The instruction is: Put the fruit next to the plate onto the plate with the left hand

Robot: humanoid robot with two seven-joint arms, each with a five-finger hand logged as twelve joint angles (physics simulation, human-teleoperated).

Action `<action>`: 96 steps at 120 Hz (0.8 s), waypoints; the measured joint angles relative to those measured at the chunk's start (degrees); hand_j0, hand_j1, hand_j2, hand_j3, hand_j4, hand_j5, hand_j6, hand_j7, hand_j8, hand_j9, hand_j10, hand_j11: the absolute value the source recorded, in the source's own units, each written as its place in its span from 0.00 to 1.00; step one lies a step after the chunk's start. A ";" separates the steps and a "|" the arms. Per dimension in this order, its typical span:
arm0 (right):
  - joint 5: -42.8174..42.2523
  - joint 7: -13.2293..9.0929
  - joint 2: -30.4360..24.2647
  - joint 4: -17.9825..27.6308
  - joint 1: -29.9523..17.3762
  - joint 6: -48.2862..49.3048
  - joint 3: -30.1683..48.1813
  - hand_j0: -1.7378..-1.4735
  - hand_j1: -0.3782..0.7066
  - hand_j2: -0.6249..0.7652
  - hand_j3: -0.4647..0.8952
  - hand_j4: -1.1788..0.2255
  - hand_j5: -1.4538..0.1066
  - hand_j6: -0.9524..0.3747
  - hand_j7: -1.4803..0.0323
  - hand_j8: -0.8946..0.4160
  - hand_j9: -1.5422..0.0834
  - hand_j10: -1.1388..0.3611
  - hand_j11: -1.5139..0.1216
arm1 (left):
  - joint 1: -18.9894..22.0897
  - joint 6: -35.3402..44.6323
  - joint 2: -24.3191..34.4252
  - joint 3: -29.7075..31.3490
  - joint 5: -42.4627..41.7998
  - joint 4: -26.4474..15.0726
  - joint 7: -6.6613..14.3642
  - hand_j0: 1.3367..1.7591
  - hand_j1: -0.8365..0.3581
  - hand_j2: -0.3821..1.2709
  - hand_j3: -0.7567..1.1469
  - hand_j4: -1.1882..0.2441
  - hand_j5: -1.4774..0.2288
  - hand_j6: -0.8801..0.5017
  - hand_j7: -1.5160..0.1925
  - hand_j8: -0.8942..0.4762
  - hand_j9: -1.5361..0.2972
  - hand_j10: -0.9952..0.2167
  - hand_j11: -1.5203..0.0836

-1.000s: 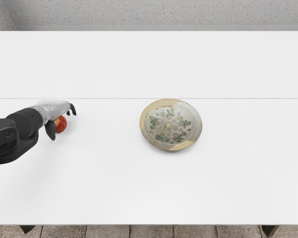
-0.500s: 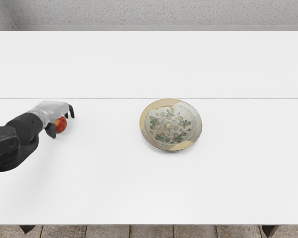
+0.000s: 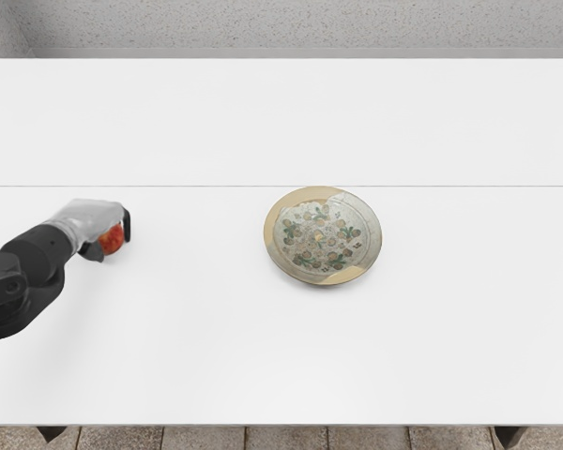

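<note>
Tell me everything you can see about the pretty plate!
The plate is round and shallow, with a tan rim and a pale middle painted with green leaves and small flowers. It looks like glazed pottery. It lies flat on the white table, a little right of the middle. Nothing is on it, and only the table touches it. The red fruit is far off to its left, wrapped in the left hand.
</note>
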 joint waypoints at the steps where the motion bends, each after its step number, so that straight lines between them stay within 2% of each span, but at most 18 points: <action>1: 0.00 0.00 0.00 -0.01 0.00 0.00 0.00 0.30 0.03 0.45 0.34 0.84 0.93 0.72 0.98 0.68 0.95 0.76 0.93 | -0.04 -0.01 0.00 0.00 -0.04 -0.02 0.00 0.76 0.42 0.27 0.52 0.42 0.35 0.40 0.34 0.36 0.36 0.28 0.40; 13: 0.00 0.00 0.00 -0.03 0.00 0.00 0.00 0.30 0.03 0.45 0.34 0.84 0.93 0.72 0.98 0.68 0.95 0.76 0.93 | -0.85 -0.30 -0.32 -0.10 -0.41 -0.17 0.02 0.75 0.39 0.31 0.47 0.44 0.32 0.42 0.32 0.39 0.33 0.28 0.37; 31: 0.00 0.01 0.00 -0.07 0.00 0.00 0.00 0.30 0.03 0.45 0.34 0.84 0.93 0.72 0.98 0.68 0.95 0.76 0.93 | -6.68 -1.45 -2.86 -0.41 -1.72 -0.23 0.01 0.74 0.33 0.42 0.43 0.47 0.30 0.46 0.31 0.42 0.32 0.31 0.35; 39: 0.00 0.01 0.00 -0.07 0.00 0.00 0.00 0.30 0.03 0.45 0.34 0.84 0.93 0.72 0.98 0.68 0.95 0.76 0.93 | -8.66 -1.74 -5.38 -0.51 -2.23 -0.23 0.02 0.74 0.33 0.40 0.42 0.48 0.29 0.46 0.31 0.43 0.32 0.31 0.35; 51: 0.00 0.01 0.00 -0.07 0.00 0.00 0.00 0.30 0.03 0.45 0.34 0.84 0.93 0.72 0.98 0.68 0.95 0.76 0.93 | -11.39 -1.95 -9.59 -0.55 -2.71 -0.56 0.01 0.74 0.32 0.44 0.41 0.49 0.29 0.47 0.31 0.43 0.32 0.31 0.35; 58: 0.00 0.01 0.00 -0.08 0.00 0.00 0.00 0.30 0.03 0.45 0.34 0.84 0.93 0.72 0.98 0.68 0.95 0.76 0.93 | -12.71 -2.00 -12.10 -0.54 -2.75 -1.31 0.02 0.74 0.33 0.41 0.41 0.48 0.29 0.46 0.31 0.43 0.32 0.31 0.35; 74: 0.00 0.01 0.00 -0.08 0.00 0.00 0.00 0.30 0.03 0.45 0.34 0.84 0.93 0.72 0.98 0.68 0.95 0.76 0.93 | -14.05 -2.07 -19.51 -0.30 -2.72 -2.86 0.02 0.74 0.35 0.40 0.40 0.46 0.29 0.45 0.31 0.42 0.32 0.30 0.36; 96: 0.00 0.01 0.00 -0.08 0.00 0.00 0.00 0.30 0.03 0.45 0.34 0.84 0.93 0.72 0.98 0.68 0.95 0.76 0.93 | -14.83 -2.33 -24.48 -0.09 -2.52 -3.26 -0.01 0.74 0.37 0.38 0.40 0.45 0.30 0.43 0.32 0.41 0.32 0.28 0.36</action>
